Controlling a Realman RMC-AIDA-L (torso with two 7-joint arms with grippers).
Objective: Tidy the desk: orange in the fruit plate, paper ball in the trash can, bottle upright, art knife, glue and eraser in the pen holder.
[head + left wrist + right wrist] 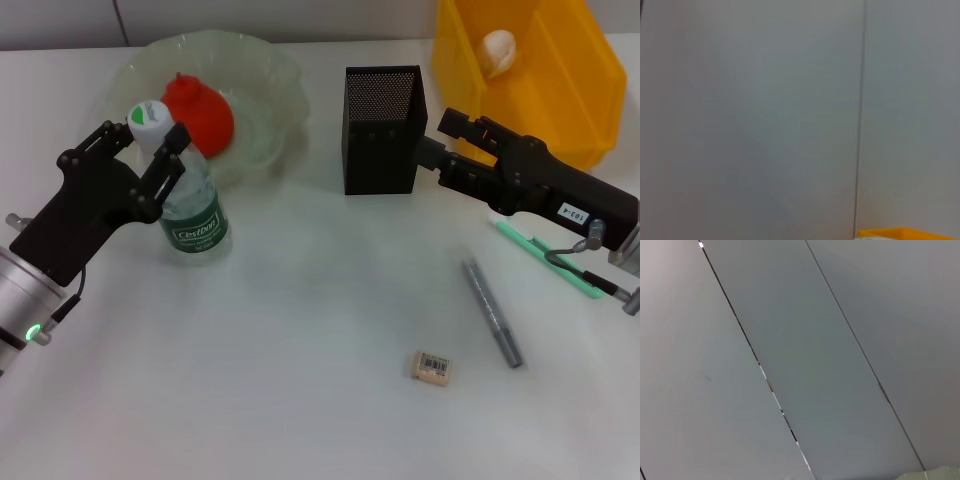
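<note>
The bottle [193, 215] stands upright at the left, in front of the fruit plate [275, 70], which holds the orange [200, 112]. My left gripper [146, 140] is open, with one finger on each side of the bottle's cap. The paper ball [498, 50] lies inside the yellow trash can [590, 110]. My right gripper [437, 137] is open and empty, just right of the black mesh pen holder [383, 130]. The eraser [432, 366] lies near the front. A grey glue stick [492, 312] and the green art knife [548, 258] lie at the right.
The right arm reaches over the green art knife's far end. Bare white tabletop [300, 330] fills the middle and front. A corner of the trash can [900, 233] shows below a grey wall in the left wrist view. The right wrist view shows wall panels and the fruit plate's edge.
</note>
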